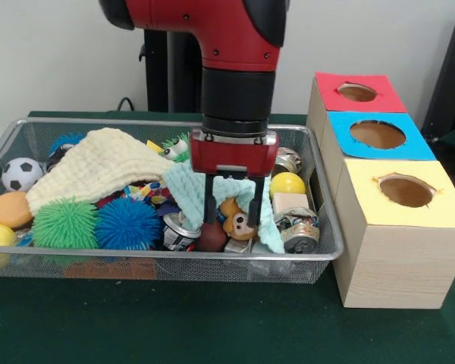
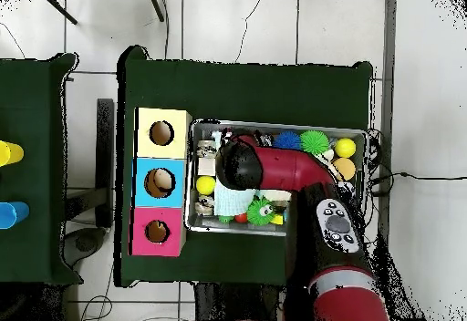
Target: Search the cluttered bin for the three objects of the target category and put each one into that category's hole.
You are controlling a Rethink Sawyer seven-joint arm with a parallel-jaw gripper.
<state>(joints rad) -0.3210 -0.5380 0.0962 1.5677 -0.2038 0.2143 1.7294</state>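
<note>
The wire-mesh bin (image 1: 174,255) is full of toys; it also shows in the overhead view (image 2: 274,125). My gripper (image 1: 233,203) hangs down into the bin's right half, open. One finger (image 1: 210,203) stands on each side of a brown monkey (image 1: 240,221) with a tan face, which lies among cans. In the overhead view my arm (image 2: 274,167) hides the gripper. The round hole in the red top (image 1: 357,92) is the farthest of three on the wooden box, and shows in the overhead view (image 2: 157,232). No yellow duck shows.
A cream knitted cloth (image 1: 98,163) and a teal cloth (image 1: 183,188) cover part of the clutter. Green (image 1: 64,224) and blue (image 1: 127,224) spiky balls, a soccer ball (image 1: 20,173), a yellow ball (image 1: 287,183) and cans (image 1: 299,236) lie around. Blue-topped (image 1: 377,134) and yellow-topped (image 1: 406,189) holes sit nearer.
</note>
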